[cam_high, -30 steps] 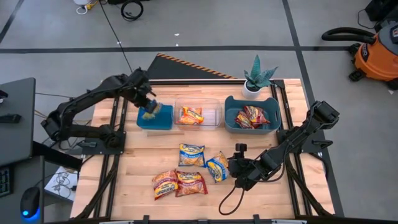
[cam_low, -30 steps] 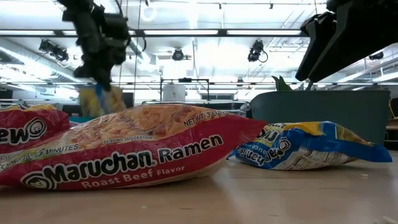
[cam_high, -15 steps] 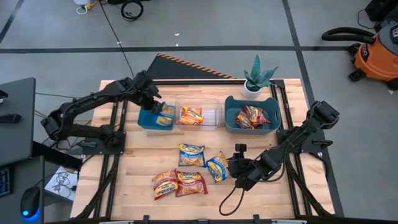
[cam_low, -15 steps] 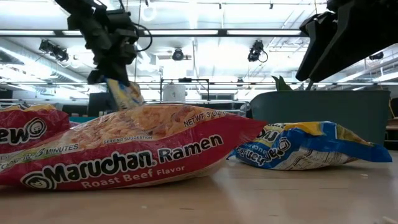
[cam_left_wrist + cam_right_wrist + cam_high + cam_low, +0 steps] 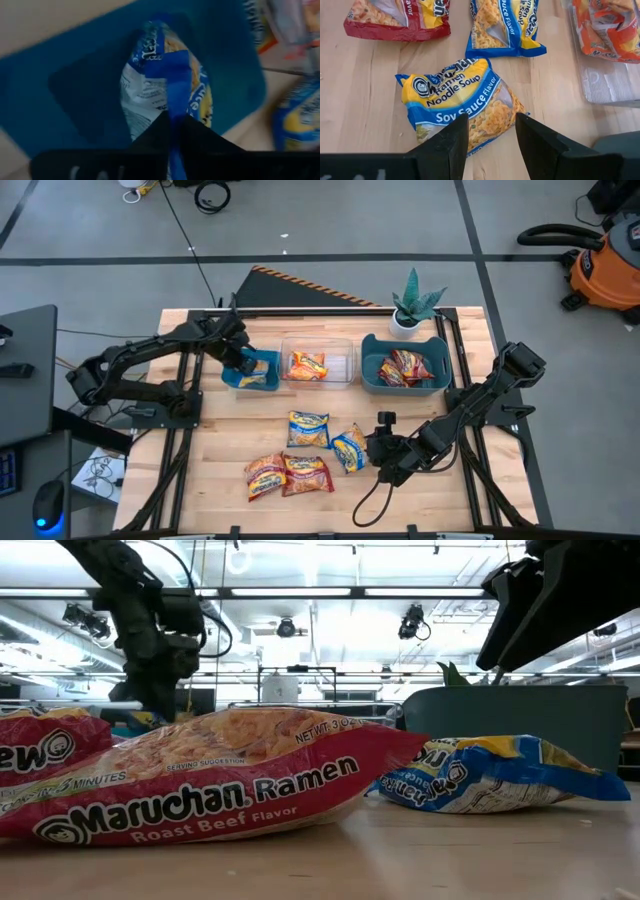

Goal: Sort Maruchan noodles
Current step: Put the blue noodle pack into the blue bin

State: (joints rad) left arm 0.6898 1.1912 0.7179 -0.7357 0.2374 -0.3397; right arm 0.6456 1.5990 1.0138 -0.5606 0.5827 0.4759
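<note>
My left gripper (image 5: 243, 362) is low over the blue bin (image 5: 232, 377) at the table's far left, shut on a blue-and-yellow noodle packet (image 5: 165, 85). The clear bin (image 5: 340, 364) holds an orange packet (image 5: 308, 365). The teal bin (image 5: 432, 370) holds red packets (image 5: 403, 367). Two blue-and-yellow packets (image 5: 308, 429) (image 5: 349, 447) and two red ones (image 5: 265, 475) (image 5: 308, 473) lie flat on the table. My right gripper (image 5: 487, 135) is open, well above the soy sauce packet (image 5: 460, 97). My left gripper pinches the blue-and-yellow packet by its blue sealed end seam (image 5: 174, 107) between the two fingers, coming from above and pointing down. The packet hangs below the fingers inside the blue bin; whether its lower end rests on the bin's floor I cannot tell.
A potted plant (image 5: 412, 305) stands at the far edge behind the teal bin. In the low view the red roast beef packet (image 5: 200, 785) fills the foreground, with a blue packet (image 5: 500, 775) to its right. Bare wood lies at the table's near right.
My left gripper has come down into the blue bin, still shut on the blue-and-yellow packet. The packet swung toward the clear bin on the way, then dropped out of the low view behind the red packet.
</note>
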